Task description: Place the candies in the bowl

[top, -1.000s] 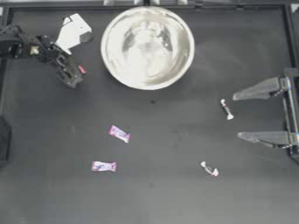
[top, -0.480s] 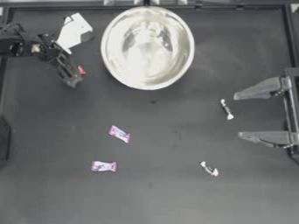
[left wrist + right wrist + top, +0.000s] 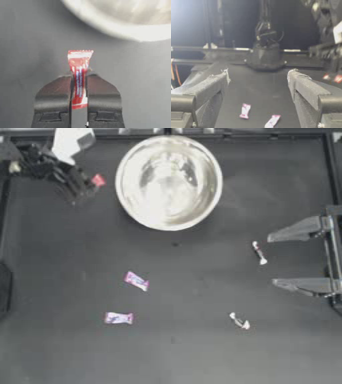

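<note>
Upper left of top view: left gripper (image 3: 85, 187) clamped on red-and-white candy (image 3: 98, 180), beside bowl (image 3: 168, 182).
Bowl: looked empty.
Left: four candies on table (image 3: 180, 358).
Right gripper (image 3: 284, 260): parked right edge, jaws wide.

Dark table (image 3: 174, 348) lying under everything, raised rail (image 3: 220, 132) running along its far edge. White part mounted on left arm, near far left corner.
</note>
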